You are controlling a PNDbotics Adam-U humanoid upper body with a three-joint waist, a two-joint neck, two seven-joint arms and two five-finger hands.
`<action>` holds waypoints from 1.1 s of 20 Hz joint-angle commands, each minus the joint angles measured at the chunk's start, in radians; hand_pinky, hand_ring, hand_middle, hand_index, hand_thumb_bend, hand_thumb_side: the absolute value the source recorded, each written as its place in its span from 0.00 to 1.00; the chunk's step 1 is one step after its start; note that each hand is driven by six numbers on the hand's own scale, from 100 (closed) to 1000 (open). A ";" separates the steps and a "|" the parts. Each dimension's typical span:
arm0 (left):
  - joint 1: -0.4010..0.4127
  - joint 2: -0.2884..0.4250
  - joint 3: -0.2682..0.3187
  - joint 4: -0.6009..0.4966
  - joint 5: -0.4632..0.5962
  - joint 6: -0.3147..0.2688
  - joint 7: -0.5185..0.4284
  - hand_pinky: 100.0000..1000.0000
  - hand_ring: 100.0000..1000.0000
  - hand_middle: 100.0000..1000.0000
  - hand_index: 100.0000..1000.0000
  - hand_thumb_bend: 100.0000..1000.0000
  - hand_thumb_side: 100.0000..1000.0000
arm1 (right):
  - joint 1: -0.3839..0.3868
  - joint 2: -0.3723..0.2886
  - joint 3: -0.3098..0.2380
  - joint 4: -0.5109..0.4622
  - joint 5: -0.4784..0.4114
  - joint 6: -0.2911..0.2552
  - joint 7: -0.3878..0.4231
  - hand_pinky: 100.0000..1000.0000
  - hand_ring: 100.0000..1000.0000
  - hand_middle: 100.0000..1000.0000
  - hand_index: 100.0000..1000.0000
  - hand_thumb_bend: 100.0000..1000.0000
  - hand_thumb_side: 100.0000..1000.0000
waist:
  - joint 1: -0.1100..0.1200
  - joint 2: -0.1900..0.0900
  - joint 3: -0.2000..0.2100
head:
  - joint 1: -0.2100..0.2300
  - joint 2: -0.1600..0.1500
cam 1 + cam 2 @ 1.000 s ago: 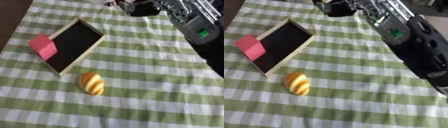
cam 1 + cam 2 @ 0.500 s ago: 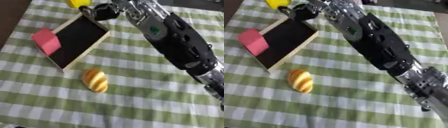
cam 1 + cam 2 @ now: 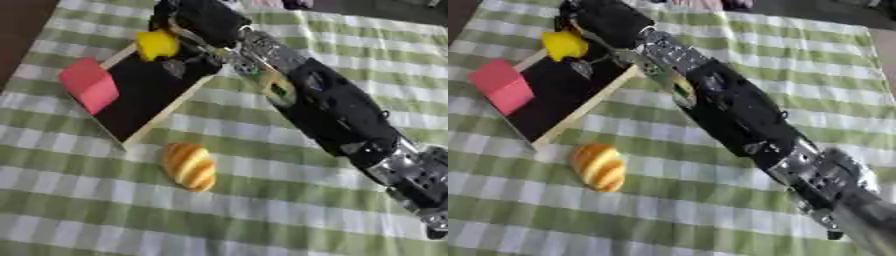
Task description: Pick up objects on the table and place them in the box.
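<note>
**Right robot hand holds a yellow object over the far end of the box**

A tabletop covered in a green and white checked cloth fills the view. On its left side lies a shallow box with a pale wooden rim and a black inside, set at a slant.

The right arm, black with silver joints, reaches in from the lower right and stretches diagonally up to the far end of the box. The right robot hand is at the box's far corner, its fingers curled around a small yellow object. The yellow object sits over the box's far rim; whether it touches the box cannot be told.

A pink block rests at the box's left edge, overlapping the rim. Whether it lies inside or leans on the rim cannot be told.

A golden, ridged bread roll lies on the cloth just beside the near end of the box, apart from it.
</note>
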State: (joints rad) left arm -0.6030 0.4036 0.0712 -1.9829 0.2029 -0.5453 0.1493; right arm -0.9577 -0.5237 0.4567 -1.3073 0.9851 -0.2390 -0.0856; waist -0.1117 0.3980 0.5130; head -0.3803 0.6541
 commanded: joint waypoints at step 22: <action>0.021 0.014 0.007 -0.017 0.008 0.026 -0.005 0.67 0.75 0.68 0.82 0.00 0.33 | -0.011 -0.086 -0.107 -0.205 -0.164 0.114 0.229 0.92 0.97 0.82 0.94 0.00 0.06 | 0.026 -0.054 -0.039 | 0.053 0.024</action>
State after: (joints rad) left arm -0.5746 0.3957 0.0715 -1.9829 0.2102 -0.5231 0.1427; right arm -0.9549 -0.5710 0.3746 -1.4594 0.8794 -0.1455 0.1405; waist -0.0961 0.3692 0.4715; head -0.3349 0.6748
